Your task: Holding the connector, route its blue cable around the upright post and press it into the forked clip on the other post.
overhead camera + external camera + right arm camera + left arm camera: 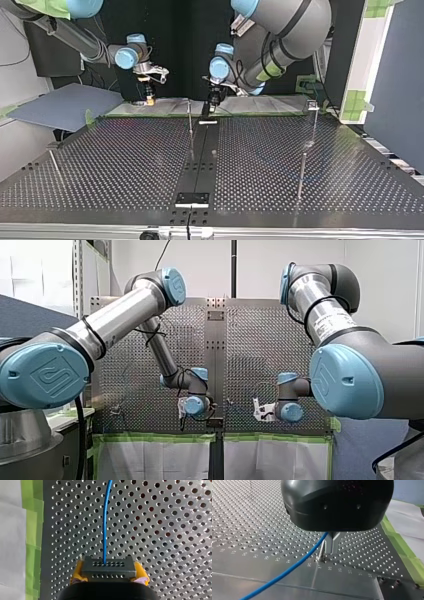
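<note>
My right jaws are clamped tight on the connector (pixel 108 570); left jaws pinched shut on its blue cable (pixel 287 571).

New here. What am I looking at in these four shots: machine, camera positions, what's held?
Two robot arms work over a perforated metal table with thin upright posts. The front view looks from behind the arms; the top view faces them across the table, so sides swap. The other two cameras ride on the wrists. My right hand grips a dark connector between yellow pads; a blue cable runs out of it. My left hand has metal fingers closed on that cable.
</note>
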Controlling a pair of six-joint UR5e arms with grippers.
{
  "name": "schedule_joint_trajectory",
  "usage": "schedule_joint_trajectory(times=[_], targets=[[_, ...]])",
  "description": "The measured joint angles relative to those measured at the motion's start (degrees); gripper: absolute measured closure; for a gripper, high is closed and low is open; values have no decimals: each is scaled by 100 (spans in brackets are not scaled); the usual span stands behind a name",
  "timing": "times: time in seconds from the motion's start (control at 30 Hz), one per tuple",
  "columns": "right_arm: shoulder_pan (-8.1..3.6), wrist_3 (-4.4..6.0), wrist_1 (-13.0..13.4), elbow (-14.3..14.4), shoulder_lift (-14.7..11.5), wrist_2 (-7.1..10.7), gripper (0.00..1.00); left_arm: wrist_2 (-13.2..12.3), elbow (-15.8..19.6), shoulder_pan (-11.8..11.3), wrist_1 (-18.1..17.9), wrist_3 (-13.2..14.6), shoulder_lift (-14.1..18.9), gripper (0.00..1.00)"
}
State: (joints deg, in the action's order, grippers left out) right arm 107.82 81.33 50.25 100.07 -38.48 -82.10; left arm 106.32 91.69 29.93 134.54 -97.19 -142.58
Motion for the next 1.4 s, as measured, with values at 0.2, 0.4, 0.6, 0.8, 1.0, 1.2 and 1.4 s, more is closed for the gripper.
schedule_joint_trajectory(times=[0.2,0.4,0.6,0.8,1.0,1.2,1.4], targets=[[-5,-6,-139,-114,0,-7,99,-34,-96,-62,44,-16,0,100],[-24,3,-164,-184,0,-6,99,-42,-272,-121,136,-6,-72,100],[-60,15,-197,-291,1,-3,99,-59,-521,-169,383,66,-182,100],[-103,16,-263,-419,1,-5,99,-127,-732,-242,577,83,-192,100],[-142,-2,-313,-490,1,-4,99,-181,-854,-302,685,103,-192,100],[-161,-24,-331,-502,1,-1,99,-242,-872,-325,732,120,-192,100],[-167,-27,-324,-503,2,0,99,-272,-874,-329,866,188,-189,100]])
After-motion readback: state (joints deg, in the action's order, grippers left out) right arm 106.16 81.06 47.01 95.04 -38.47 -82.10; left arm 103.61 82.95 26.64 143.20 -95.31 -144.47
